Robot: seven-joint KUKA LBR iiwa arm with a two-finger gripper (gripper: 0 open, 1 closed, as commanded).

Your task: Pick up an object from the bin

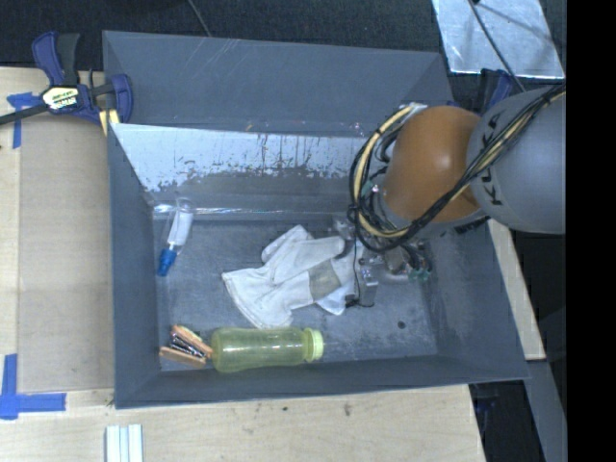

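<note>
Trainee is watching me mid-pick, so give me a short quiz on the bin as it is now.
1. Fill in: the wooden clip lies at the yellow-green bottle's ____ end in the view.
2. True or false: the bottle stands upright.
3. Which lies nearest the tool? A) white cloth B) blue-capped tube C) wooden clip
Key: 1 left; 2 false, it lies on its side; 3 A.

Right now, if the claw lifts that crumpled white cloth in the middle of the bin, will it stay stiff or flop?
Probably floppy: the white cloth lies crumpled in soft folds, so it should drape. It looks light for its spread. Pinched at its right edge, where the claw is, most of it would likely trail below.
</note>
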